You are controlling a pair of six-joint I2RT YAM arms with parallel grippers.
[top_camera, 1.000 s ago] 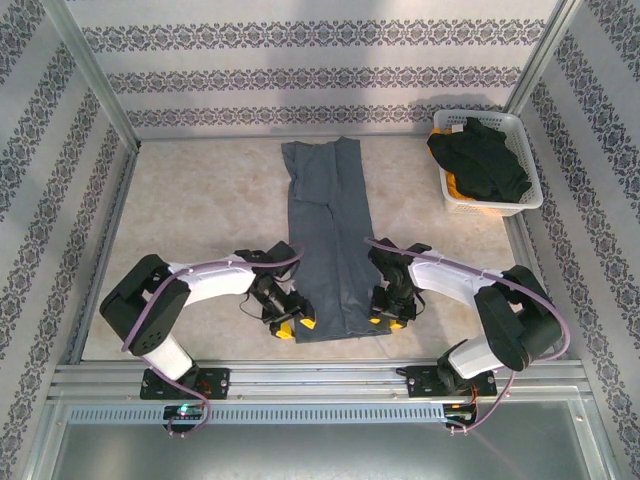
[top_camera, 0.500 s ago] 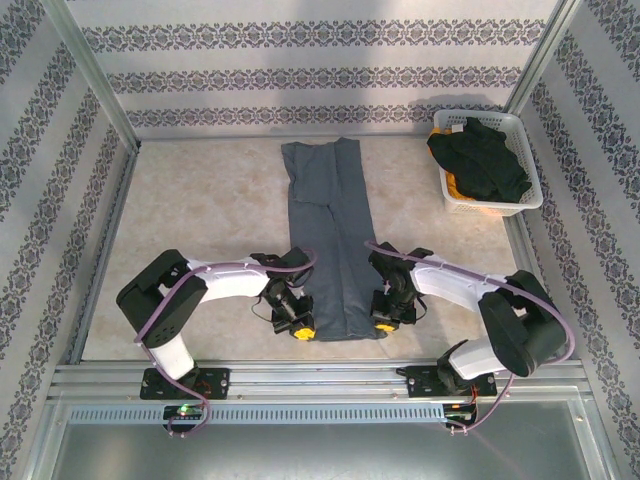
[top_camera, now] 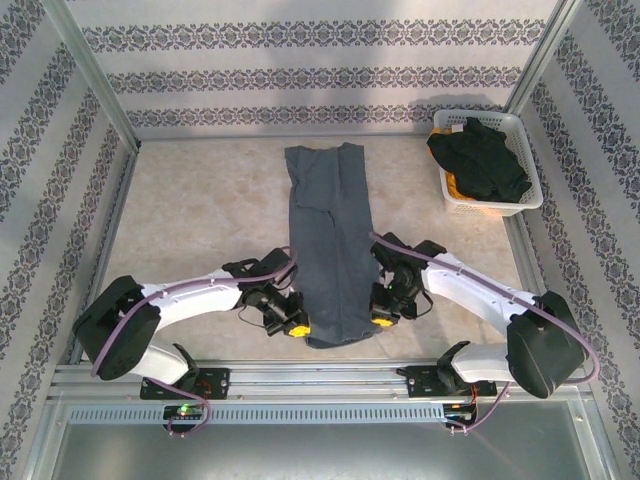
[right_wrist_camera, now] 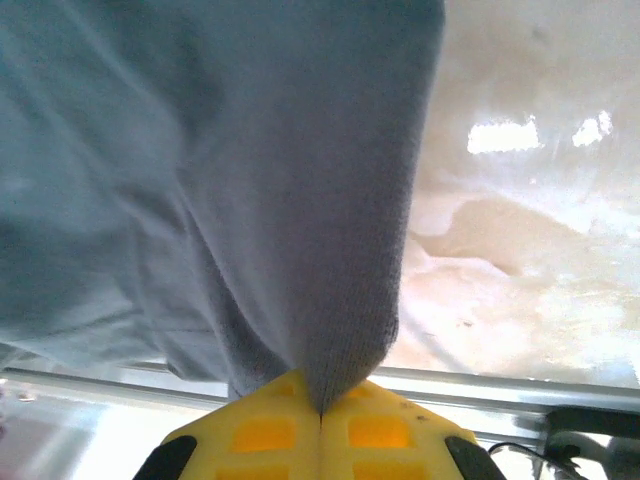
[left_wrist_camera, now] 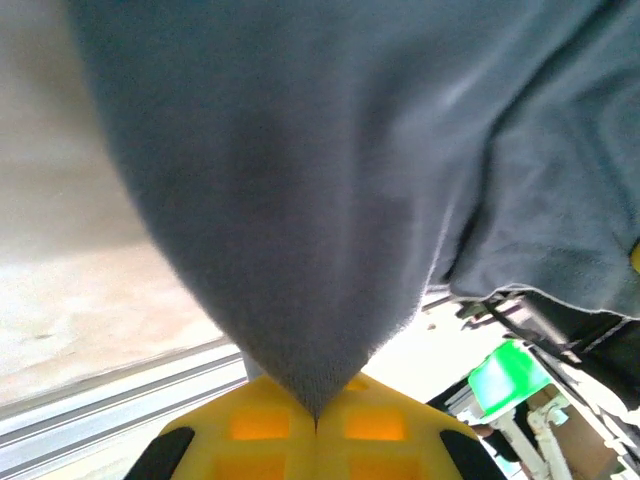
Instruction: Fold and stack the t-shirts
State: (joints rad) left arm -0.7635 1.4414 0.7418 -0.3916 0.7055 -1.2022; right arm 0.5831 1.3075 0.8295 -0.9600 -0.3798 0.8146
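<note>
Left claw and right claw each clamp a near corner of the blue-grey t-shirt.

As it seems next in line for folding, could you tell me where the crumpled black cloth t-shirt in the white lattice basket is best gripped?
Probably pinch a raised fold on top of the black cloth t-shirt, coming straight down from above: it lies heaped in the white plastic lattice basket, whose walls would block a sideways approach.
</note>
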